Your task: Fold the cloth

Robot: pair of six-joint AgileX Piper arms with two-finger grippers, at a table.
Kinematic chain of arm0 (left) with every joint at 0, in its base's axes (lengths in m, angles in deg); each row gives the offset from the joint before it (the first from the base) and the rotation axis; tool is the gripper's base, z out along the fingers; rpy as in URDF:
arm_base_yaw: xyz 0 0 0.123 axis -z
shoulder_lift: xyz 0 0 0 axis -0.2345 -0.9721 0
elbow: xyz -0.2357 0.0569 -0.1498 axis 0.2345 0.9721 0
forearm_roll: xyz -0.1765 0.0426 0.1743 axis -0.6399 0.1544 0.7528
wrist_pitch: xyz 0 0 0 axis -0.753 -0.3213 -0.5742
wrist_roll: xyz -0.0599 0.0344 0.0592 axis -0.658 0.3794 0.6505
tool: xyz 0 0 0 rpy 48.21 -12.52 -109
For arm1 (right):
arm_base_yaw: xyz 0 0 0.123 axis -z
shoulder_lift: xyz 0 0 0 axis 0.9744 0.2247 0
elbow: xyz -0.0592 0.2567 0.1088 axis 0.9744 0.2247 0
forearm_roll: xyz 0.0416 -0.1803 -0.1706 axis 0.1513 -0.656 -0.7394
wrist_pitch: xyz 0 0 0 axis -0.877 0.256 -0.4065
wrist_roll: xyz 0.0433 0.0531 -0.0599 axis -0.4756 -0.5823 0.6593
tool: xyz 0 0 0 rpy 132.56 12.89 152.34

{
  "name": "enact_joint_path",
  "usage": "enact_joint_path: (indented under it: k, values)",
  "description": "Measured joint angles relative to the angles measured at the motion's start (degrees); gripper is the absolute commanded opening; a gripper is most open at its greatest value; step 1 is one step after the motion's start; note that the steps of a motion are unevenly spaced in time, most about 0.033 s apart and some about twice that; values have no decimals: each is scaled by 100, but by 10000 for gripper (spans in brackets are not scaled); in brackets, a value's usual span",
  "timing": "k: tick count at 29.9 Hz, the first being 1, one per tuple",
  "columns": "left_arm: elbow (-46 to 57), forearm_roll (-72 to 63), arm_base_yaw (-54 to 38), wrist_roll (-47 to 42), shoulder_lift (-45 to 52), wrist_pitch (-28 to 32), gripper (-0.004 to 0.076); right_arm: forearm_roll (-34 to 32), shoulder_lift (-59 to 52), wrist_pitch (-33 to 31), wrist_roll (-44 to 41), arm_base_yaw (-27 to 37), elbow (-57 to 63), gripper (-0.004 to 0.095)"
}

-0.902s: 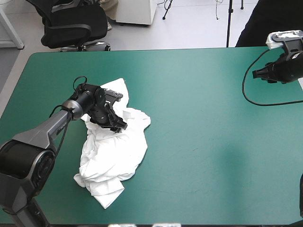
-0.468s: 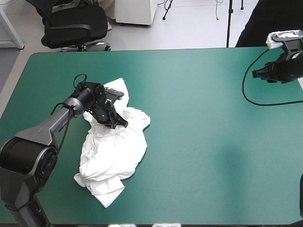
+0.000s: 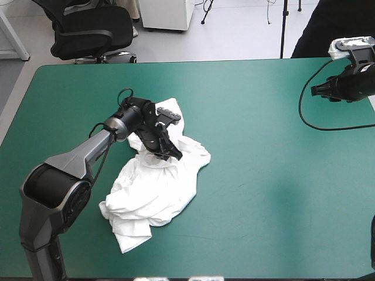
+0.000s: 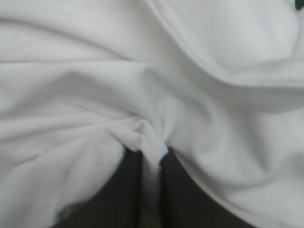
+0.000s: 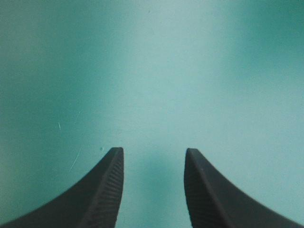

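The left gripper [image 4: 151,154] is clamped on the T-shirt [image 3: 153,190]: its two black fingers stand all but together, with a narrow ridge of white cloth pinched up between them and creases running out from the pinch in every direction. That ridge is thin, so one likely failure is simply that it slides out of the fingers once the arm pulls, leaving the gripper empty.

Around the pinch the left wrist view shows only white folds, with no hem, collar or sleeve edge to go by (so I cannot tell which part of the garment is held, nor how many layers). If the grip has caught several layers from the middle of the cloth, a lift would probably raise a bunched lump instead of opening the shirt out.

The T-shirt lies as a crumpled heap on the left half of the table [image 3: 269,175], the gripper at its far end and the rest trailing toward the near edge. A long drag in that direction could carry the loose tail over the edge.

The right gripper [image 5: 154,150] hangs with its fingers apart over bare teal-green cover near the far right corner, well apart from the cloth. With one hold only, spreading may twist the shirt further.
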Motion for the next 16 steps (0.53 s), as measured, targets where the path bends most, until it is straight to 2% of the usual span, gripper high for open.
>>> enact_joint_path:
  k: [11, 16]
  values:
    - [-1487, -512, 962, 16, -787, -224, -17, 0, 0, 0, 5, 0, 0, 391]
    - [-1791, -658, 1162, 39, -959, -218, -17, 0, 0, 0, 5, 0, 0, 391]
